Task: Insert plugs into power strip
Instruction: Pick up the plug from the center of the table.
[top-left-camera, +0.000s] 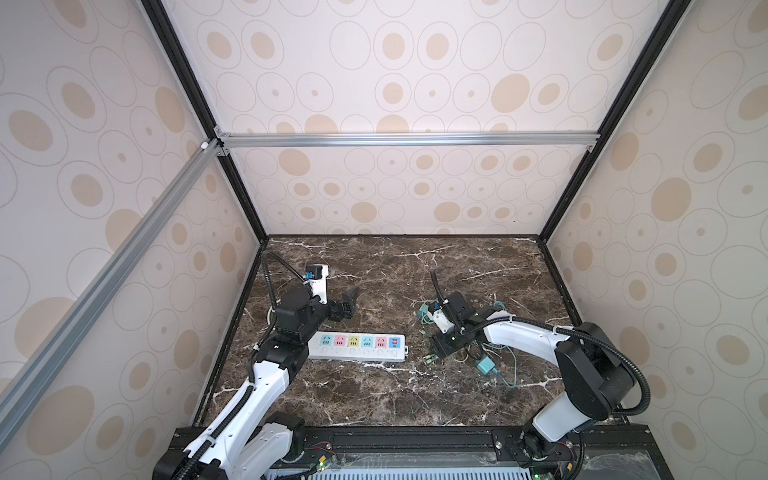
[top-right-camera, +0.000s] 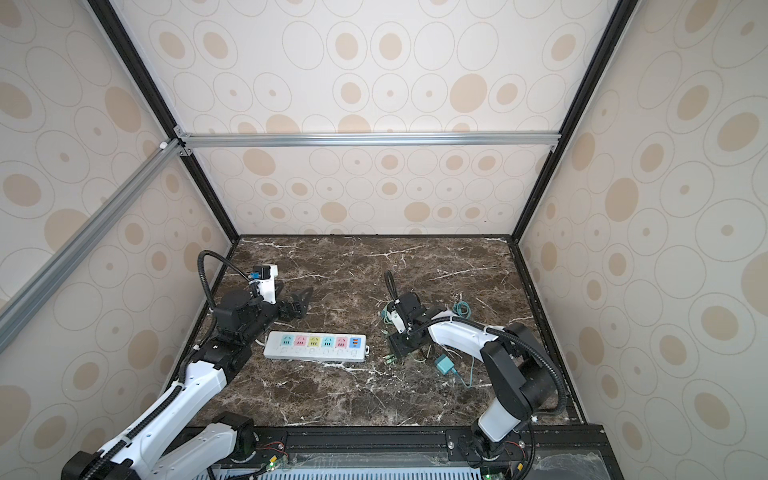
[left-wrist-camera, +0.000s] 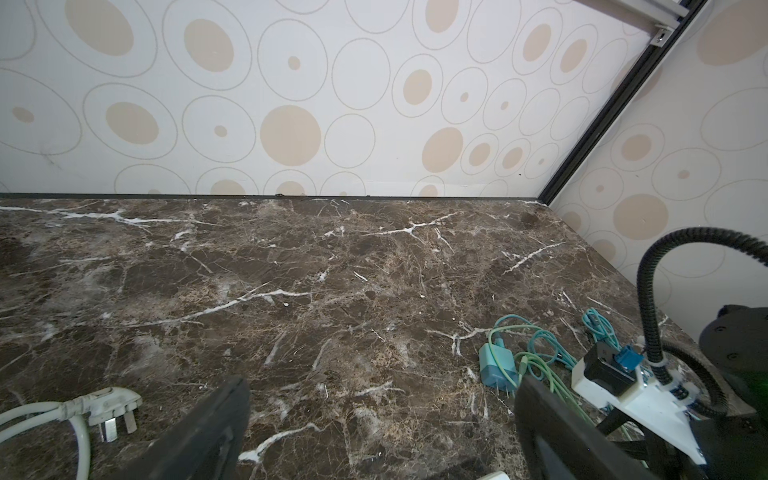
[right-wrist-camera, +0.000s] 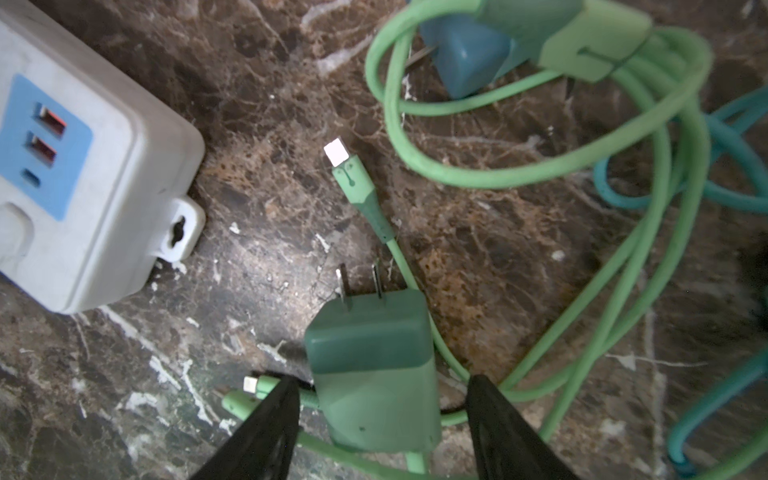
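Right end effector: jaws apart, straddling the mint green plug with a sliver of gap showing on either side, so not pinching yet. Plug flat on the table, prongs pointing ahead of the fingertips. Off to one side of the fingertips, apart from the plug, the USB end of the power strip. Further ahead, a teal-blue plug among looped green cable. Second teal-blue plug just beside this end effector, on the side away from the strip.

Progress: nothing inserted. All five pastel sockets bare in both top views. Probably at the grasp of the first plug, with three insertions left.

Pose: right arm stretched out from its base, wrist bent so the end effector points down at the table. Left end effector spread wide and empty, held roughly level and low over the table, looking along it. Power strip near it, toward that arm's base.
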